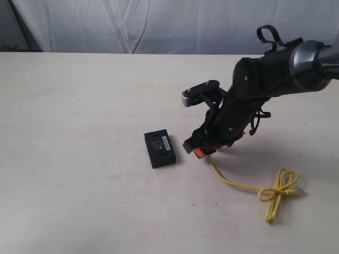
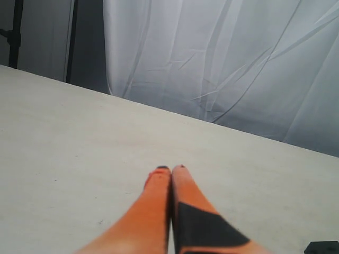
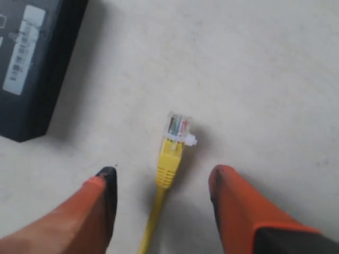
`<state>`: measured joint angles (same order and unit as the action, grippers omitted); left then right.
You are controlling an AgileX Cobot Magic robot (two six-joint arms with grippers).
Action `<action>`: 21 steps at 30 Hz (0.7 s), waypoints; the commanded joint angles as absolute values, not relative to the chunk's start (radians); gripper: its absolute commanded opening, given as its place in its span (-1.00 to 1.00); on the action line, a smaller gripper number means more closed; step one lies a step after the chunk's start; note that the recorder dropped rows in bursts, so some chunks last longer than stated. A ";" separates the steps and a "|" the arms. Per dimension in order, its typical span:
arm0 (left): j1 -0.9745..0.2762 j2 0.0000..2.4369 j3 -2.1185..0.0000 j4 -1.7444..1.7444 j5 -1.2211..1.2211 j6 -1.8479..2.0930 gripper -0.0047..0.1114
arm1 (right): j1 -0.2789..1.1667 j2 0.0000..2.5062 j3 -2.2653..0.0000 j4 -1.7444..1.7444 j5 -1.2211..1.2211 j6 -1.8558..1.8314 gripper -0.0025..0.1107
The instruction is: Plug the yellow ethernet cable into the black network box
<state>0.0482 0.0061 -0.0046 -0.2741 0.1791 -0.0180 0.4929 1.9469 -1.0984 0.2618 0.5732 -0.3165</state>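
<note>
The black network box [image 1: 160, 148] lies flat on the table with a white label on top; it also shows in the right wrist view [image 3: 32, 63]. The yellow ethernet cable [image 1: 238, 183] runs from under my right gripper [image 1: 200, 150] to a knotted bundle [image 1: 279, 191] at the right. In the right wrist view its clear plug [image 3: 179, 127] and yellow boot lie on the table between the two orange fingers of my right gripper [image 3: 163, 177], which is open and touches nothing. My left gripper [image 2: 171, 169] is shut and empty over bare table.
A white curtain [image 1: 159, 24] hangs behind the table's far edge. A corner of a black object [image 2: 322, 247] shows at the frame edge in the left wrist view. The left arm does not appear in the exterior view.
</note>
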 commanded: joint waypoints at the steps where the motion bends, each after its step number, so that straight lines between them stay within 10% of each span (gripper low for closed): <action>1: 0.048 0.000 0.000 -0.279 0.179 -0.019 -0.91 | 0.491 1.971 -1.105 0.253 0.545 -0.318 -0.07; 21: 0.048 0.000 0.000 -0.279 0.179 -0.019 -0.91 | 0.560 2.015 -1.105 0.000 0.503 -0.046 -0.14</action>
